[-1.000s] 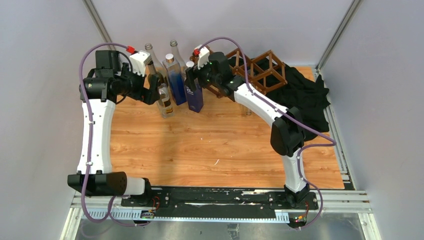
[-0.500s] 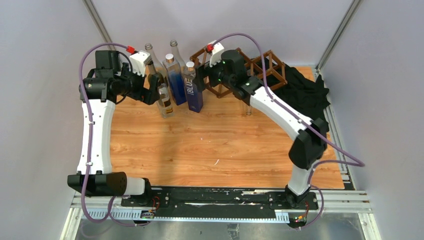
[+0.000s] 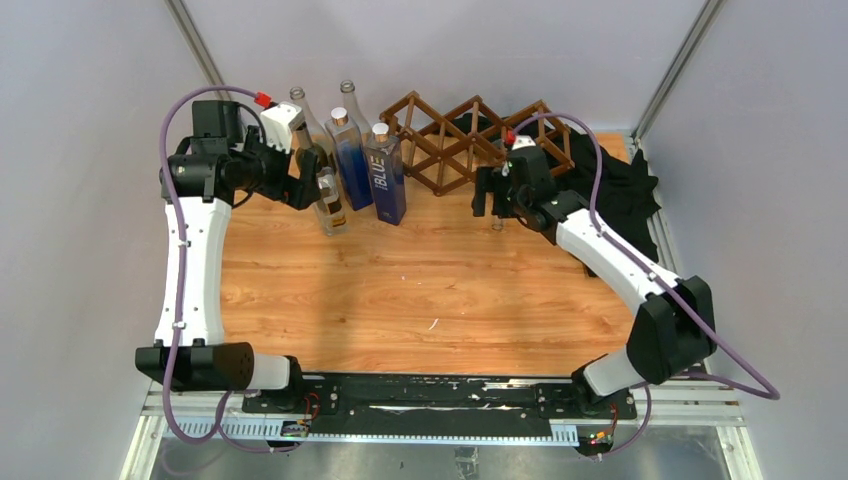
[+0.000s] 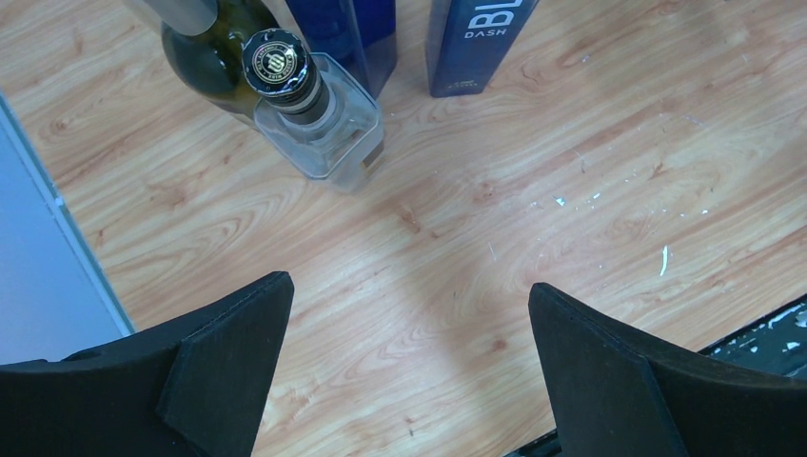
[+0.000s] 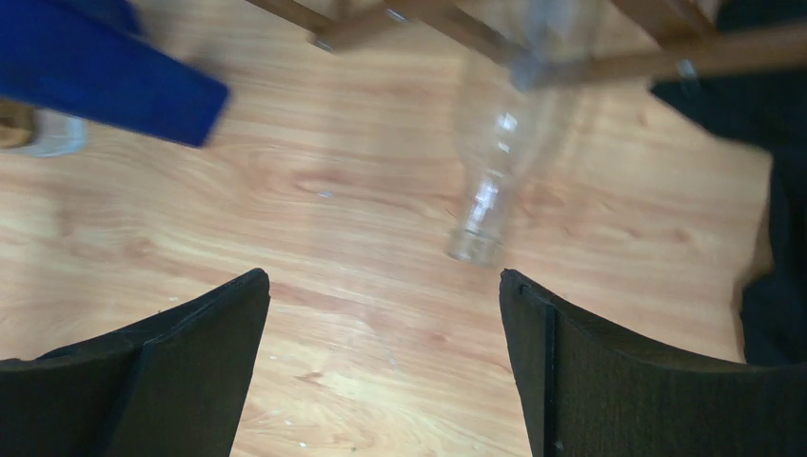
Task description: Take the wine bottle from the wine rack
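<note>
Obs.: the wine bottle (image 5: 490,162) (clear glass, no label that I can make out) lies through the wine rack (image 3: 440,140) at the far right of the surface (image 3: 430,290). Its body is under the slats. The neck sticks out on the near side and slopes down, with the mouth close to the wood; I cannot tell whether it touches. The long axis runs far to near.

Right end effector (image 5: 381,281): hangs just near of the rack, fingers (image 5: 171,362) spread wide with nothing between them. In its wrist view the bottle mouth sits just ahead of the fingertips, off centre toward the right one. The arm reaches low from its base, forearm running far-left, wrist pitched down.

Left end effector (image 4: 409,286): also wide open and empty, over the standing bottles (image 3: 350,160) at far left, well apart from the rack. The right arm is clearly nearer.

Judgement: the fingers should straddle the neck across its axis, then draw it toward near. A sideways tug could snag the slats.
</note>
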Available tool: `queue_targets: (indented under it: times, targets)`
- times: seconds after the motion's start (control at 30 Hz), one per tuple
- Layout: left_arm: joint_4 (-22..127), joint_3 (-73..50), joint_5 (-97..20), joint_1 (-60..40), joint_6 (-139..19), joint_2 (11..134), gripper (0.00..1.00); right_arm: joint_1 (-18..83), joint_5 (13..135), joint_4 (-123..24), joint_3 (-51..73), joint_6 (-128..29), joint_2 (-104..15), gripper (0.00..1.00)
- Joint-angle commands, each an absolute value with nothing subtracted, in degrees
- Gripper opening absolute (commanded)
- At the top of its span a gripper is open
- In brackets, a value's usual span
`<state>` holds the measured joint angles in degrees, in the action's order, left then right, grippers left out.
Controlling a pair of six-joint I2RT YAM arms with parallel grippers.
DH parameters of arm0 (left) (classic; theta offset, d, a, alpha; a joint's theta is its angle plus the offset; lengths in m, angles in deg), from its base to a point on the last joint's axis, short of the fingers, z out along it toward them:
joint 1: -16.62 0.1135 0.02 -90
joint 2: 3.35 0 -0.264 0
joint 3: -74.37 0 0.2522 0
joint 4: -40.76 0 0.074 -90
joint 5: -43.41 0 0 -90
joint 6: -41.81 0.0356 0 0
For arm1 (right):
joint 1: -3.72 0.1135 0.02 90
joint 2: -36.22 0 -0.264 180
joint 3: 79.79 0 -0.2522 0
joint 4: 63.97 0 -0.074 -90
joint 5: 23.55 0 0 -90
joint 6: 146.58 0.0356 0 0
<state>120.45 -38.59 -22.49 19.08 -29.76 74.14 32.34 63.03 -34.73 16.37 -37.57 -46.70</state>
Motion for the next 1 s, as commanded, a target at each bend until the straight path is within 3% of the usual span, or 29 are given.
queue_targets:
  times: [0.0, 0.6, 0.73, 0.97]
  targets:
    - [120.92, -38.08, -21.1, 19.43, -30.09, 74.87, 1.0, 27.95, 60.53, -31.51, 18.9, -32.4, -49.84, 0.92]
    - [120.87, -37.84, -21.89, 19.43, -30.18, 74.43, 1.0, 22.33, 63.91, -34.48, 8.79, -31.32, -70.31, 0.82]
    - [120.82, -37.69, -22.22, 19.43, -29.91, 74.49, 1.0, 22.13, 64.89, -37.47, 10.24, -29.52, -70.91, 0.73]
    - [120.81, -37.18, -22.48, 19.41, -29.6, 74.52, 1.0, 22.17, 65.47, -43.83, 16.8, -27.31, -68.52, 0.48]
